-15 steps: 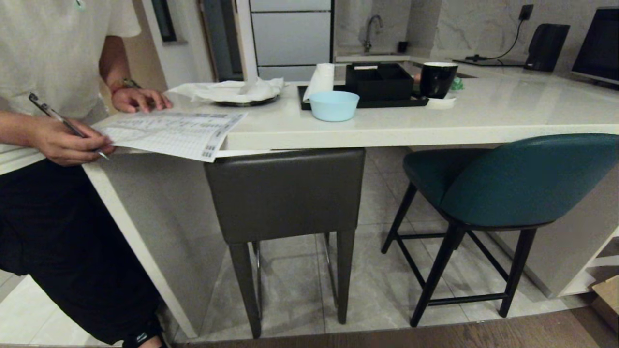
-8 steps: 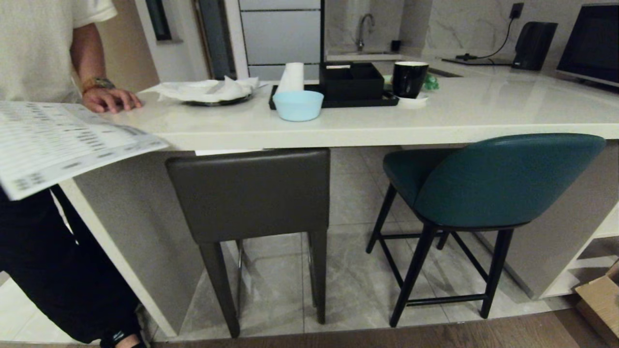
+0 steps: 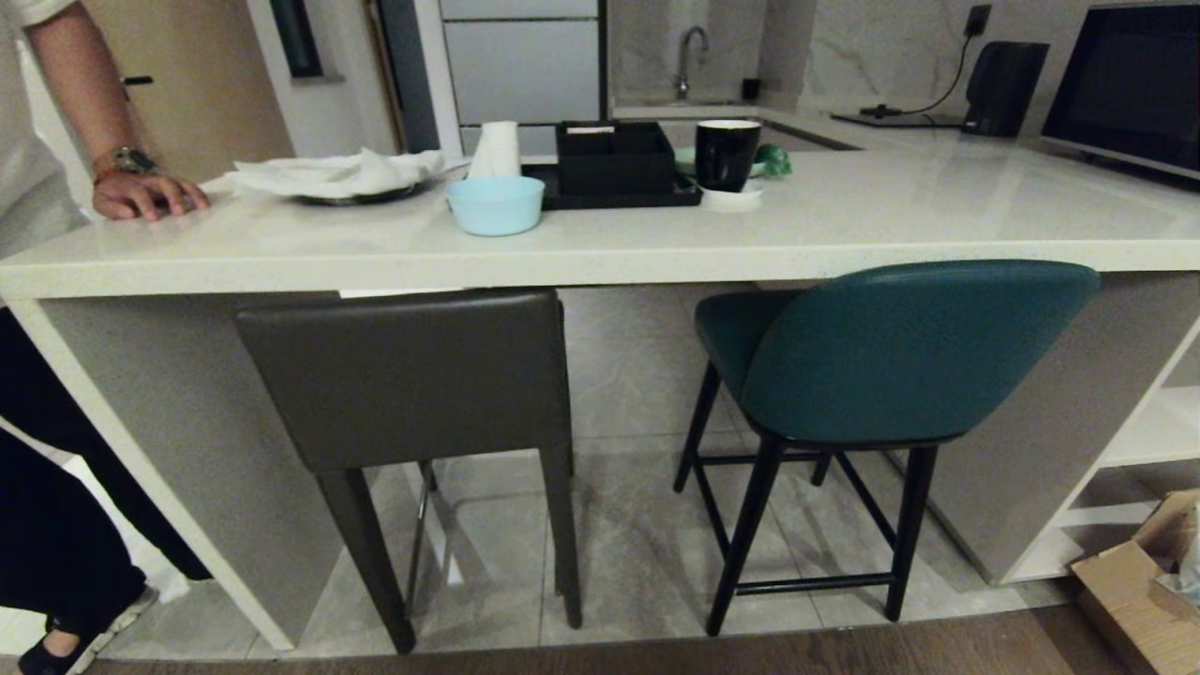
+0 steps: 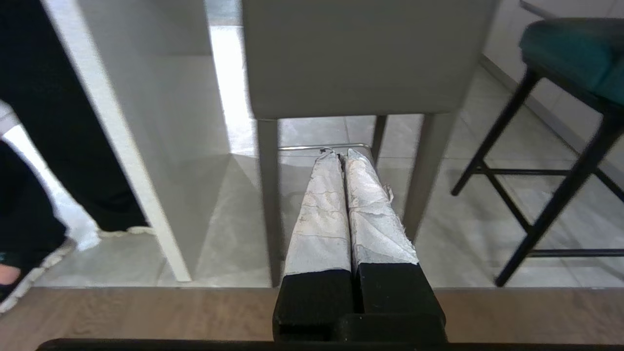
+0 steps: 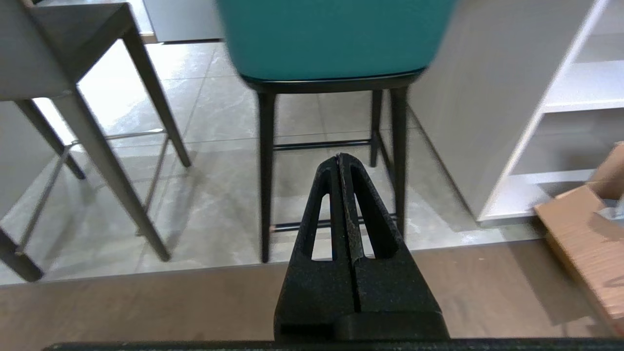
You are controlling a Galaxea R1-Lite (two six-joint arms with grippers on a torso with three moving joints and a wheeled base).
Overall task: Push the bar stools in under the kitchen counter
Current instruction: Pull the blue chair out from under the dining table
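A dark grey-brown bar stool (image 3: 412, 375) with a boxy back stands at the kitchen counter (image 3: 600, 253), its back just below the stone edge. To its right is the teal bar stool (image 3: 900, 352) with a curved back and thin black legs, its back out in front of the counter edge. Neither arm shows in the head view. My left gripper (image 4: 340, 153), fingers wrapped in white tape, is shut and empty, pointing at the grey stool's legs (image 4: 268, 195). My right gripper (image 5: 340, 157) is shut and empty, pointing at the teal stool (image 5: 331, 39).
A person stands at the counter's left end with a hand (image 3: 141, 195) on the top. On the counter are a light blue bowl (image 3: 494, 204), a black tray (image 3: 614, 169), a black mug (image 3: 727, 155) and a cloth (image 3: 328, 173). A cardboard box (image 3: 1139, 591) lies at floor right.
The whole head view has swung, so the scene slides left. The person has lifted the paper sheet off the counter and taken it out of view. Both stools stand as before.
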